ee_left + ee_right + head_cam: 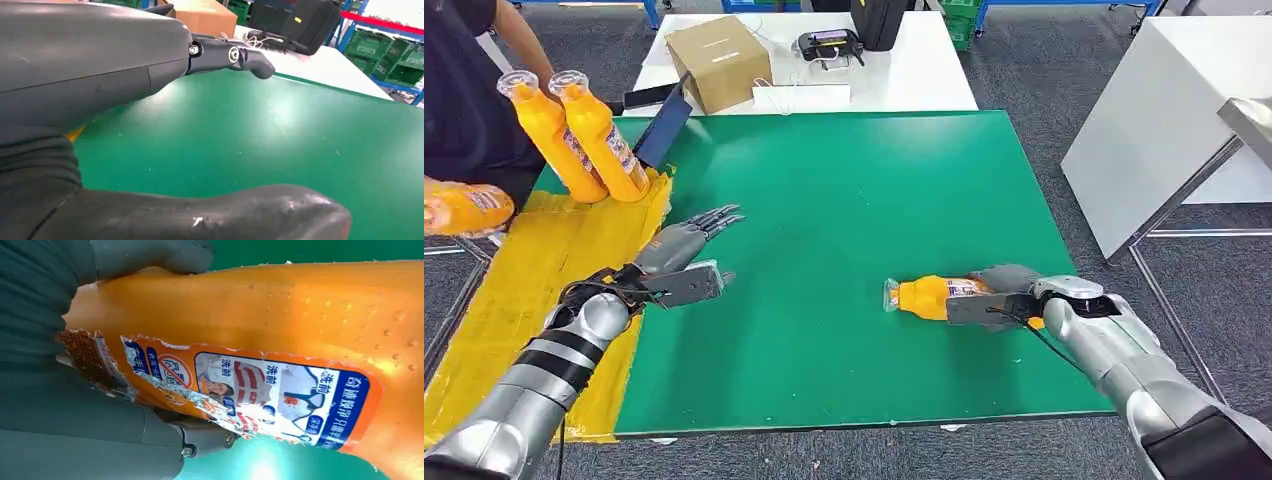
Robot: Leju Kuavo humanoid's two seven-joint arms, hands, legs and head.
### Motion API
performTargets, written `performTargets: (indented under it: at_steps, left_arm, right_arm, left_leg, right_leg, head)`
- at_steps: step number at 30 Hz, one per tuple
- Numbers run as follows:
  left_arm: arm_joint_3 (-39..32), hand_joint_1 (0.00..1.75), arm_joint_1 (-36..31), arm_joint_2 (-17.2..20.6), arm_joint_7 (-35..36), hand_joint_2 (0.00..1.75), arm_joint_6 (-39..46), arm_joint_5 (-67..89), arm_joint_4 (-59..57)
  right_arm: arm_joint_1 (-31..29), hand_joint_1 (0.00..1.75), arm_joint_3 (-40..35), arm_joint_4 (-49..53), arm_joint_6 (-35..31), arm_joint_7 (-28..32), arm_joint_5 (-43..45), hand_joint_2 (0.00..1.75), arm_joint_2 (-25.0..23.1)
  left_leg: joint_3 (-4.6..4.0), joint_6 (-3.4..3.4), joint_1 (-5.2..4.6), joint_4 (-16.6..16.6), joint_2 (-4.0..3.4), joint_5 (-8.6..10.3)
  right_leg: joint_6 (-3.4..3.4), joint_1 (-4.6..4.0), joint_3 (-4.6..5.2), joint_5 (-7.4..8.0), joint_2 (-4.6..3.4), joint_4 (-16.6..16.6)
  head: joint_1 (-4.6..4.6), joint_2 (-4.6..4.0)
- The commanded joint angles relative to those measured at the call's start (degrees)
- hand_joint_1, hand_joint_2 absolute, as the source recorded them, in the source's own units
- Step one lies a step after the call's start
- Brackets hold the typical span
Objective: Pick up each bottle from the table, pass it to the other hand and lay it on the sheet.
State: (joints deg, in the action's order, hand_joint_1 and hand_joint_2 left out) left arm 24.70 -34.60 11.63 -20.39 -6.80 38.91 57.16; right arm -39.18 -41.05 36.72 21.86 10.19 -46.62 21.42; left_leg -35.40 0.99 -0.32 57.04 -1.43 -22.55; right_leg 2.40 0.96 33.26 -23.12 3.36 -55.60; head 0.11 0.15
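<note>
An orange bottle (934, 295) with a clear cap lies on its side on the green mat (854, 190), cap toward the left. My right hand (996, 297) grips its body; the right wrist view shows the bottle (310, 325) and its torn label pressed against the palm and thumb. My left hand (686, 262) hovers open over the mat's left part beside the yellow sheet (524, 290), fingers stretched out and holding nothing; its fingers (235, 55) show above bare mat. Two more orange bottles (584, 130) stand on the sheet's far end.
A person (464, 90) stands at the far left and holds another orange bottle (469, 208). Behind the mat a white table carries a cardboard box (719, 60), a dark case and a device. A second white table (1164, 120) stands to the right.
</note>
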Motion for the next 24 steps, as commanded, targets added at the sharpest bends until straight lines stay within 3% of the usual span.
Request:
performTargets:
  at_steps: [1, 7, 8, 9, 10, 11, 13, 14, 15, 16, 19, 20, 24]
  left_arm:
    - [1.6, 0.00, -3.1, -1.1, 0.0, 0.00, -0.6, -0.2, -4.5]
    - [1.6, 0.00, -3.1, -1.1, 0.0, 0.00, -0.6, -0.2, -4.5]
    - [-12.8, 0.00, 10.6, -15.5, -3.7, 1.75, -15.0, -14.6, 9.2]
    - [-22.8, 0.00, 26.4, -22.1, 7.7, 1.75, -14.9, -43.4, 38.0]
    - [-19.1, 0.00, 30.4, -21.4, 8.8, 1.75, -11.5, -52.7, 44.1]
    - [-13.8, 0.00, 33.0, -19.0, 9.3, 1.75, -6.4, -53.7, 48.7]
    - [-11.3, 0.00, 31.6, -16.6, 8.3, 1.75, -3.5, -55.5, 47.6]
    - [-11.7, 0.00, 30.5, -16.3, 8.1, 1.75, -3.5, -55.7, 46.3]
    - [-12.4, 0.00, 29.3, -16.2, 7.5, 1.75, -3.7, -56.0, 44.7]
    - [-12.7, 0.00, 28.9, -16.2, 7.3, 1.75, -3.9, -56.2, 44.1]
    - [-14.2, 0.00, 28.1, -16.9, 7.0, 1.75, -5.6, -56.5, 42.8]
    - [-14.3, 0.00, 28.1, -16.9, 7.0, 1.75, -5.8, -56.5, 42.8]
    - [-14.3, 0.00, 28.1, -17.1, 7.0, 1.75, -5.9, -56.5, 42.7]
  right_arm:
    - [4.0, 1.75, -4.2, -5.2, 0.6, -0.2, -0.5, 1.75, 0.0]
    - [4.0, 1.75, -4.2, -5.2, 0.6, -0.2, -0.5, 1.75, 0.0]
    - [14.4, 1.75, 10.2, 9.2, -6.0, 14.2, 13.9, 1.75, -14.4]
    - [21.4, 1.75, 24.4, 38.0, -12.0, -4.1, 30.2, 1.75, -30.6]
    - [20.9, 1.75, 18.2, 49.6, -16.8, -10.3, 30.3, 1.75, -32.1]
    - [18.2, 1.75, 10.1, 51.5, -23.9, -16.4, 32.3, 1.75, -31.6]
    - [17.2, 1.75, 6.4, 51.5, -27.8, -16.0, 35.5, 1.75, -27.3]
    - [17.5, 1.75, 6.8, 51.2, -27.5, -14.7, 36.4, 1.75, -26.0]
    - [17.9, 1.75, 7.7, 50.5, -26.9, -12.9, 37.4, 1.75, -24.8]
    - [18.0, 1.75, 8.1, 50.2, -26.6, -12.2, 37.6, 1.75, -24.4]
    - [18.6, 1.75, 10.1, 49.6, -25.2, -10.5, 37.5, 1.75, -24.3]
    - [18.6, 1.75, 10.2, 49.6, -25.1, -10.5, 37.4, 1.75, -24.4]
    - [18.6, 1.75, 10.4, 49.7, -25.0, -10.4, 37.4, 1.75, -24.5]
  left_leg:
    - [0.12, -0.07, 0.15, 0.0, 0.27, -0.02]
    - [0.13, -0.08, 0.17, 0.0, 0.29, -0.01]
    - [0.17, -0.10, 0.19, -0.1, 0.38, 0.00]
    - [0.15, -0.09, 0.16, -0.1, 0.33, 0.00]
    - [0.58, -0.11, 0.22, -0.4, -0.48, -0.12]
    - [0.35, -0.10, 0.14, -0.4, -0.63, -0.16]
    - [0.58, -0.32, 0.48, 0.0, -1.43, -0.80]
    - [0.62, -0.51, 0.30, 0.1, -1.15, -1.06]
    - [0.43, -0.55, 0.23, 0.0, -1.53, -0.97]
    - [0.43, -0.51, 0.25, 0.1, -2.18, -1.12]
    - [-0.14, -0.28, 0.18, 0.0, -0.44, -0.52]
    - [-0.02, -0.28, 0.36, 0.1, -0.14, -0.63]
    - [-0.22, -0.32, 0.29, 0.0, -0.31, -0.59]
  right_leg:
    - [-0.08, -0.12, -0.26, -0.04, 0.05, 0.1]
    - [-0.09, -0.14, -0.27, -0.04, 0.05, 0.2]
    - [-0.12, -0.15, -0.34, -0.04, 0.04, 0.2]
    - [-0.09, -0.13, -0.30, -0.04, 0.05, 0.2]
    - [-0.11, -0.19, -0.50, 0.12, -0.69, 0.6]
    - [-0.09, -0.15, -0.52, 0.12, -0.83, 0.4]
    - [-0.18, -0.48, -0.75, -0.02, -1.66, 0.1]
    - [-0.24, -0.33, -0.84, -0.35, -1.57, -0.1]
    - [-0.25, -0.25, -0.19, -0.22, -1.67, -0.1]
    - [-0.20, -0.25, 0.24, -0.19, -2.46, -0.1]
    - [-0.12, -0.21, 0.35, -0.50, -0.64, -0.1]
    - [-0.22, -0.34, 0.10, -0.63, -0.46, -0.1]
    - [-0.26, -0.24, 0.25, -0.55, -0.70, -0.1]
  head:
    - [0.00, 0.00]
    - [0.00, 0.00]
    - [0.00, 0.00]
    - [0.00, 0.00]
    - [0.00, 0.00]
    - [0.00, 0.00]
    - [0.48, 0.00]
    - [0.79, 0.00]
    - [0.66, 0.00]
    - [0.04, 0.00]
    - [-0.09, 0.00]
    - [0.00, 0.00]
    - [-0.09, 0.00]
